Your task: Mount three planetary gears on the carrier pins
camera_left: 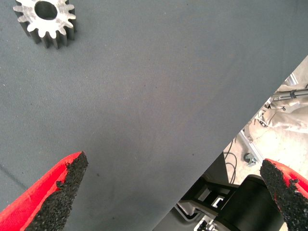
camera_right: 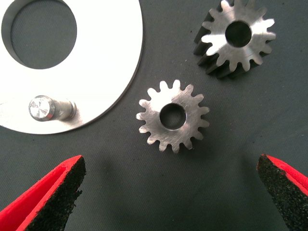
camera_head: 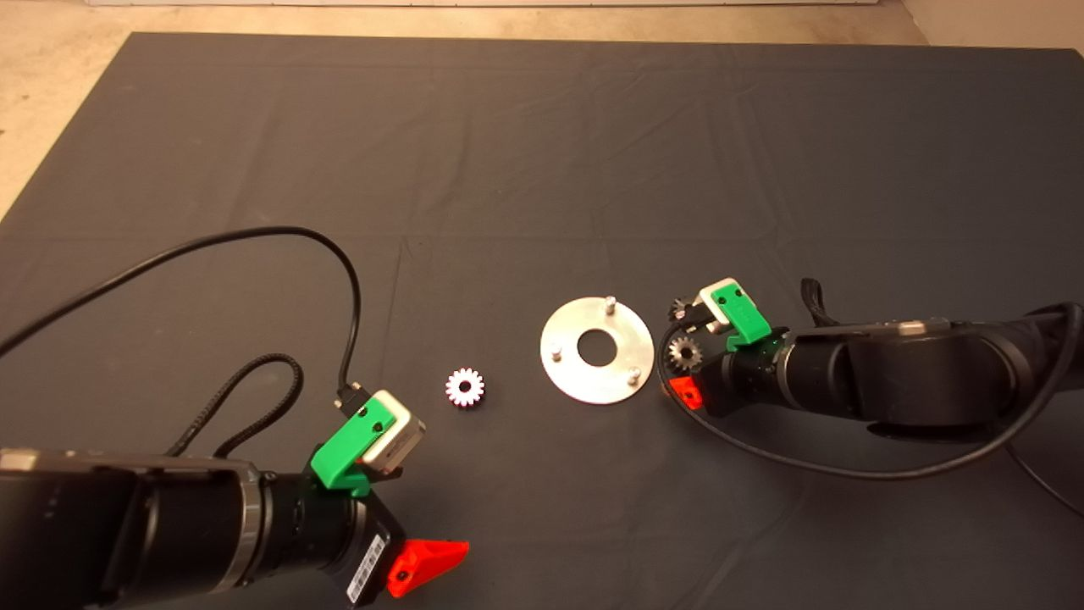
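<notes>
Disc (camera_head: 569,360): flat on the mat (camera_head: 542,152), three pins (camera_head: 609,302) bare. Two dark gears (camera_right: 173,117) lie just right of it, below the right gripper (camera_right: 168,197), fingers wide. White gear (camera_head: 465,387) lies left of disc. Left gripper (camera_left: 173,197) near it, fingers wide, holding nothing.

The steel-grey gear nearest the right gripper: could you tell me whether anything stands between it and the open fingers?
Nothing visible does. The right gripper is open above bare mat, the nearer gear lying flat ahead; the second gear and disc lie beyond and beside.
</notes>
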### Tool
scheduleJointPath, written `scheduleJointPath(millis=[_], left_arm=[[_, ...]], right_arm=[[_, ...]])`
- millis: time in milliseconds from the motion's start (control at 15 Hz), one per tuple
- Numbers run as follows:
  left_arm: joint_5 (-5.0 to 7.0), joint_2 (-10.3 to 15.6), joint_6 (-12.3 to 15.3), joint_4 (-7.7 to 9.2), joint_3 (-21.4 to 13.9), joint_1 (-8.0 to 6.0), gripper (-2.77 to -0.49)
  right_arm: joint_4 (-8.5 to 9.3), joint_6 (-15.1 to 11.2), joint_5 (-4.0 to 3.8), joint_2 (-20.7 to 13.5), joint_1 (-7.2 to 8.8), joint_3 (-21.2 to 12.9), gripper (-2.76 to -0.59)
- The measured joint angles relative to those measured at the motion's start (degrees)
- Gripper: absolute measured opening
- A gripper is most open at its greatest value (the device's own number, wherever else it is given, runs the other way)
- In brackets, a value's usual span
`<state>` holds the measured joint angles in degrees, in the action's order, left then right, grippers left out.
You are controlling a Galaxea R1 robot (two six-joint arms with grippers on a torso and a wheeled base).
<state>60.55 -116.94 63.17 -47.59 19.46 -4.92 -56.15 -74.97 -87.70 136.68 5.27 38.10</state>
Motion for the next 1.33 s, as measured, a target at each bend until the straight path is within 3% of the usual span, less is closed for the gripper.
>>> scheduleJointPath(millis=[333,667,800,933,1200,1333], left_arm=[[-0.09,0.4,0.0,-0.01,0.0,-0.02,-0.64],[-0.09,0.5,0.0,0.0,0.0,0.0,-0.64],[-0.09,0.4,0.0,-0.01,0.0,-0.01,-0.64],[-0.09,0.5,0.0,-0.01,0.0,-0.02,-0.64],[-0.07,0.5,0.0,0.0,0.0,0.0,-0.64],[-0.11,0.5,0.0,0.0,0.0,0.0,-0.64]], right_arm=[[0.0,0.2,0.01,0.0,-0.72,0.9,-0.83],[-0.07,0.2,0.0,0.0,-0.94,2.6,-1.11],[-0.1,0.2,0.02,0.2,-1.02,3.0,-1.11],[-0.1,0.2,0.02,0.2,-1.02,3.2,-1.27],[-0.16,0.2,-0.04,0.8,-1.02,3.4,-1.27],[-0.18,0.2,0.02,1.2,-1.02,3.4,-1.42]])
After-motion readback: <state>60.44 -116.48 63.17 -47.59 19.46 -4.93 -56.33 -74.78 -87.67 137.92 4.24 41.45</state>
